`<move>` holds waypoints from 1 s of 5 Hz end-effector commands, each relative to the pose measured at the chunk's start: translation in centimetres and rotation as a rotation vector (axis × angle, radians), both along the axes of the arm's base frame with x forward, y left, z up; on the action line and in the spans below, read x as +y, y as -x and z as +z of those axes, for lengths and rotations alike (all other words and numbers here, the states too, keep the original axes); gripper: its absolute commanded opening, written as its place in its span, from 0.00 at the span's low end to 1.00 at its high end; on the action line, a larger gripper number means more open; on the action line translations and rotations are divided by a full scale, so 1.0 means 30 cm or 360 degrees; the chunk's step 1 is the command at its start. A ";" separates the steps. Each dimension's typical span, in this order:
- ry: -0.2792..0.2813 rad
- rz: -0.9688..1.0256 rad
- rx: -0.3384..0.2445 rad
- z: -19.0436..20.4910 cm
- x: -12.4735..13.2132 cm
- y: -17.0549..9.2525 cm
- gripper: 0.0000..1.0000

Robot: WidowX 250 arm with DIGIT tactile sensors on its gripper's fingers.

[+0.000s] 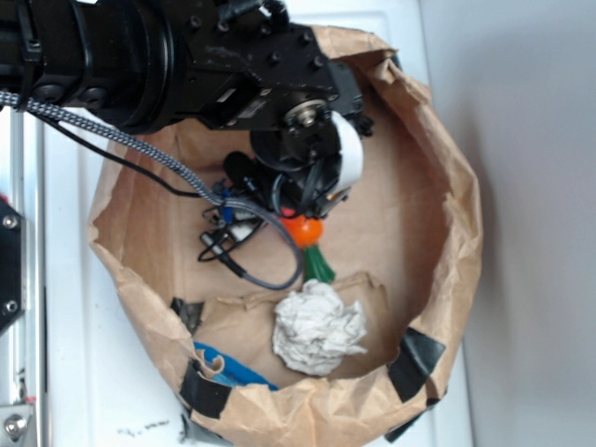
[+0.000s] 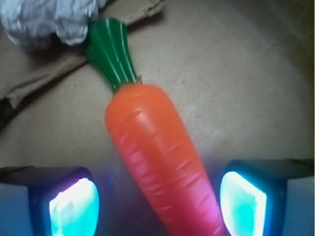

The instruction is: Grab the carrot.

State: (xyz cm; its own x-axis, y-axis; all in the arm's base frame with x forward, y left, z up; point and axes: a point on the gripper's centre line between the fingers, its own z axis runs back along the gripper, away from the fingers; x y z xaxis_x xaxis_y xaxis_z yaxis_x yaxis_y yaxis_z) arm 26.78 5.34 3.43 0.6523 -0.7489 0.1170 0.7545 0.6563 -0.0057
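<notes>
Exterior view shows a white surface (image 1: 74, 307) carrying a rolled-down paper bag (image 1: 447, 168), with the black arm (image 1: 140, 56) reaching into it, hiding most of the carrot (image 1: 304, 230). Wrist view shows most of the carrot, lying on the bag's floor, its green stem beside a crumpled paper ball (image 2: 44, 19). The hand (image 2: 157, 204) is spread, one finger on each side of the carrot, gripping nothing.

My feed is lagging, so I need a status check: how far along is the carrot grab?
Done: the pincer is lowered inside the paper bag and straddles the carrot, one finger on each side. In hand: lining up; the jaws look open, with gaps to the carrot on both sides. Left: close on the carrot and lift. The paper ball lies by the stem, clear of the fingers.
</notes>
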 end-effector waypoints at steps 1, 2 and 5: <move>0.0079 -0.0103 -0.0028 -0.043 -0.050 -0.027 0.87; 0.0070 -0.0097 -0.0045 -0.033 -0.054 -0.041 0.00; 0.0328 0.0406 0.0007 0.295 0.035 0.011 0.00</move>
State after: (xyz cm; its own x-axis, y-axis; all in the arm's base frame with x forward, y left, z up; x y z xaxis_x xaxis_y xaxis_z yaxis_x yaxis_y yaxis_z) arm 25.83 5.99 10.22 0.8313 -0.5202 0.1960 0.5547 0.7989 -0.2324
